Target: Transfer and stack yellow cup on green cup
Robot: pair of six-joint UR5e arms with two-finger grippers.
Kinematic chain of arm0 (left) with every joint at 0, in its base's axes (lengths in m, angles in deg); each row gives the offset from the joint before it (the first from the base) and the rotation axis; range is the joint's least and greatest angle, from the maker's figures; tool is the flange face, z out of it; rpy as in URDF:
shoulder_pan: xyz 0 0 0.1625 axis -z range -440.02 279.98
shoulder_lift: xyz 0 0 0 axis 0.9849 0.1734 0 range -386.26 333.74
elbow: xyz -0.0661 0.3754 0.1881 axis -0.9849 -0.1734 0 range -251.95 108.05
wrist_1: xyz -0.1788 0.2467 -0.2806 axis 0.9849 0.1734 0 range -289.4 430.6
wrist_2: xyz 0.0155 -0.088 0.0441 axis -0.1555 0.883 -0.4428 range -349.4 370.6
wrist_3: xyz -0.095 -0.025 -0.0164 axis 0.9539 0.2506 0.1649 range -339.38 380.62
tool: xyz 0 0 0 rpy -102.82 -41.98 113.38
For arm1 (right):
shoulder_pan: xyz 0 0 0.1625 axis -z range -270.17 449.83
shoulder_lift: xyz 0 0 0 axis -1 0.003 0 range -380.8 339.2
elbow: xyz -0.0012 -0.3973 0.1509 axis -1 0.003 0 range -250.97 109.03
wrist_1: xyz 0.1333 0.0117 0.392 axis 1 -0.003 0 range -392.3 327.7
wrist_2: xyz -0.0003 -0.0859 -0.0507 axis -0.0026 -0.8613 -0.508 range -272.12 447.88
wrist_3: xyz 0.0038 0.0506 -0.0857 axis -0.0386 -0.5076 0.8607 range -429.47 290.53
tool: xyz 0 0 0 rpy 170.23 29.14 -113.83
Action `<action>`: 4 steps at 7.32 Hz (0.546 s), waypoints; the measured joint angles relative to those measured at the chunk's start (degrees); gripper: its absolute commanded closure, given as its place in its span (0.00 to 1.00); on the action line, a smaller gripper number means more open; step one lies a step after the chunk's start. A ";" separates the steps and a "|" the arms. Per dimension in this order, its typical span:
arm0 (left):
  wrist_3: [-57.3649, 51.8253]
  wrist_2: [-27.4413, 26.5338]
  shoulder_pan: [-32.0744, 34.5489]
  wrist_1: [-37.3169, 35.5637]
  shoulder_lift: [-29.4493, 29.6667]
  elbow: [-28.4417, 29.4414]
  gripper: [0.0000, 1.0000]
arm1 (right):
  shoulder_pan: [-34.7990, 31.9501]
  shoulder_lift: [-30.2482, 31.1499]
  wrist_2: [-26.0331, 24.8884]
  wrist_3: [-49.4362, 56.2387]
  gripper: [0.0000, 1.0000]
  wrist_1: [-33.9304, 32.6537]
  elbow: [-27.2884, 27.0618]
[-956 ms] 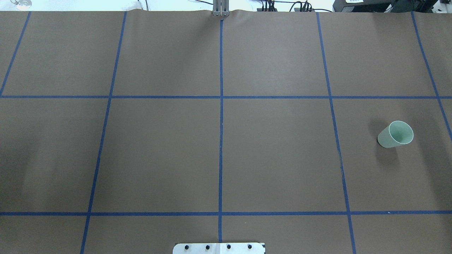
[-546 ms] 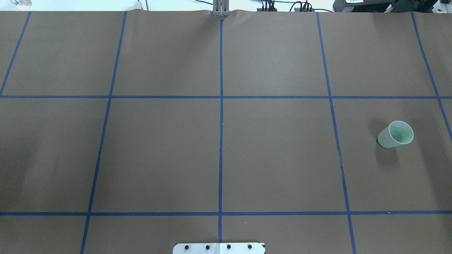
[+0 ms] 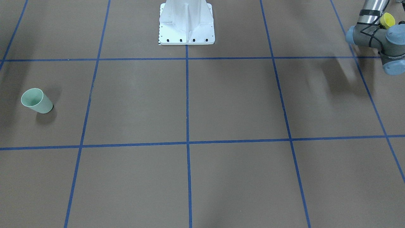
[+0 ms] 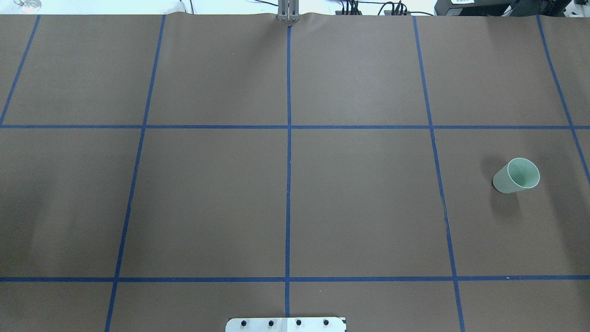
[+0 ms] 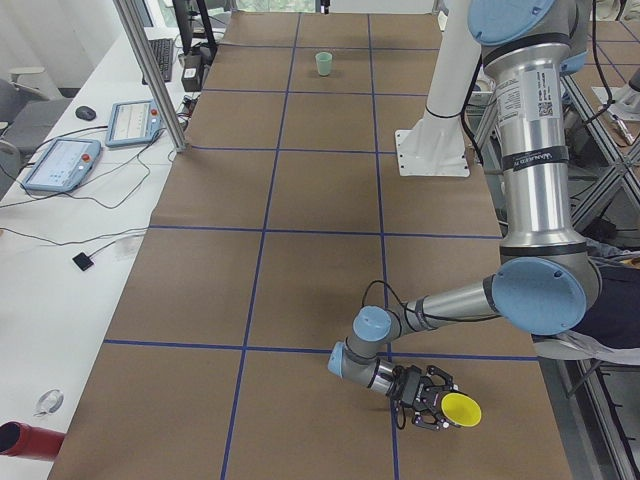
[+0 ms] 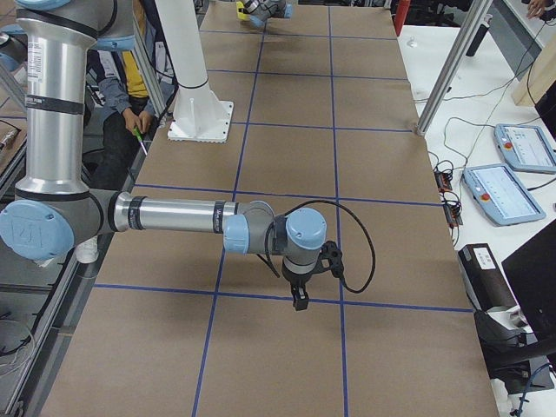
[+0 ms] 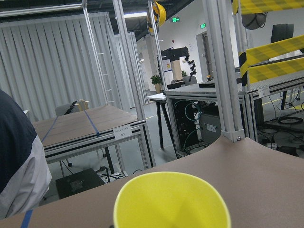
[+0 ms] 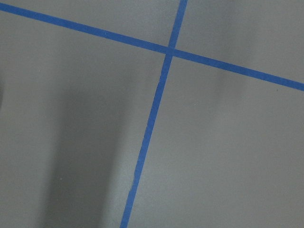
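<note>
The green cup [image 4: 516, 175] stands upright in the table's right middle square, also in the front-facing view [image 3: 36, 100] and far off in the left view [image 5: 324, 63]. The yellow cup [image 5: 462, 410] is tipped on its side at my left gripper [image 5: 437, 408], near the table's left end by the robot's side; the fingers are shut on it. Its rim fills the bottom of the left wrist view [image 7: 171, 202], and a bit of it shows behind the arm [image 3: 387, 19]. My right gripper [image 6: 300, 304] points down over a tape crossing; it is open.
Blue tape lines [image 4: 288, 184] divide the brown table cover into squares. The white robot base [image 3: 186, 25] stands at the near middle edge. My left arm's wrist joints [image 3: 390, 41] hang over the left end. Tablets and cables [image 5: 60, 160] lie beyond the far edge.
</note>
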 measured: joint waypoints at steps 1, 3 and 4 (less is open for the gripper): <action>-2.15 -3.49 0.21 -0.18 -0.47 -0.12 0.61 | 0.00 0.00 0.06 -0.04 0.00 -0.02 0.00; -6.09 -13.00 2.58 0.48 -0.70 -0.32 0.61 | 0.00 -0.01 0.24 -0.06 0.00 -0.06 -0.01; -8.03 -19.51 5.90 2.05 -0.60 -0.62 0.61 | 0.00 -0.07 0.35 -0.07 0.00 -0.01 -0.05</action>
